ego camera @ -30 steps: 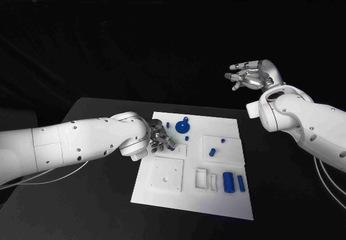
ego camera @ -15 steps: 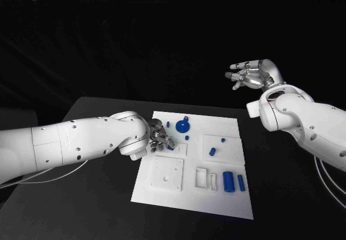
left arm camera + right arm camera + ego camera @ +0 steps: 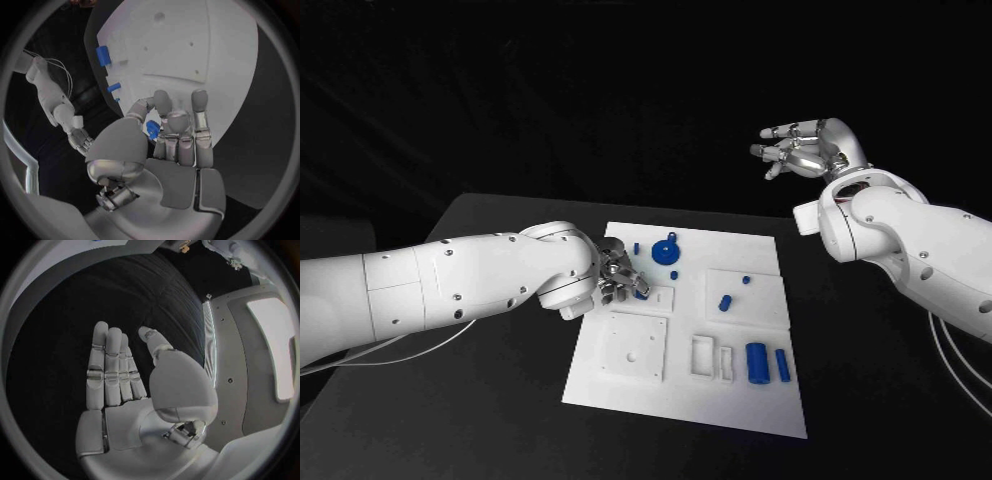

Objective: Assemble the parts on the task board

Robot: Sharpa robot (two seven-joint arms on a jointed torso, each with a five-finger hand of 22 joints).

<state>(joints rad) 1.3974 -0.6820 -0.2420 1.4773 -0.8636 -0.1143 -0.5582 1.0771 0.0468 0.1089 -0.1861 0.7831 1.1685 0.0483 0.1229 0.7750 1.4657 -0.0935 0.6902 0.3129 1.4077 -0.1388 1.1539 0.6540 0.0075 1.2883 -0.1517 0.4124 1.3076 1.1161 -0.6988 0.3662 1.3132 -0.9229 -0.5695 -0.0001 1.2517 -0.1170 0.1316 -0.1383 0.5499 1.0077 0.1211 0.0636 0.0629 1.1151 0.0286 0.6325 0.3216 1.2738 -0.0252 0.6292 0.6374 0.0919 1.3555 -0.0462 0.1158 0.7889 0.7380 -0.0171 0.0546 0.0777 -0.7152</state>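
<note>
A small blue part (image 3: 152, 129) is being pinched by the left robot hand (image 3: 617, 280) over the board (image 3: 747, 400), where several parts are lying loose, while the right robot hand (image 3: 805, 148) is being held open, aloft.

Black table (image 3: 473, 400) against a dark, apparently curtained backdrop (image 3: 589, 90).

black table (image 3: 473, 420) — the white task board (image 3: 733, 405) lies flat on its middle, long side running away
</note>
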